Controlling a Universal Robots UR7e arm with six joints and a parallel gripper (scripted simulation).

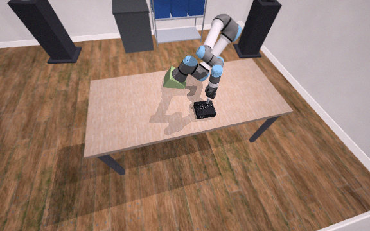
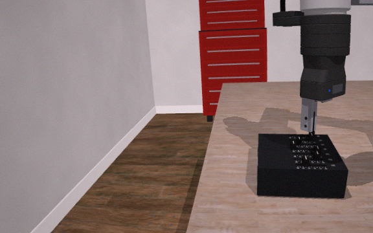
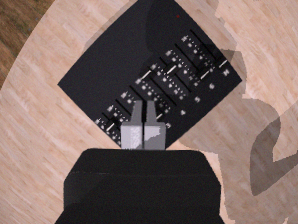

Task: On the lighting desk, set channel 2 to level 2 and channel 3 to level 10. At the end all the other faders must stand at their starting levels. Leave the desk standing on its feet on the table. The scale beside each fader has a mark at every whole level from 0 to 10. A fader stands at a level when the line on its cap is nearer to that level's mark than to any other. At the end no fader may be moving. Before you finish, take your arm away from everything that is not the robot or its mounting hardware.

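The lighting desk is a black box that stands on its feet on the table; it also shows in the overhead view and in the wrist view. Several faders with scale marks run across its top. My gripper is shut, with nothing between the fingers. Its tips stand just above or on the far row of faders, near the desk's back edge. In the wrist view the fingers point at one end of the fader bank and hide the cap below them. I cannot read the fader levels.
A green wedge-shaped block sits on the table behind the arm. A red drawer cabinet stands beyond the table's far end. The table's edge lies just left of the desk.
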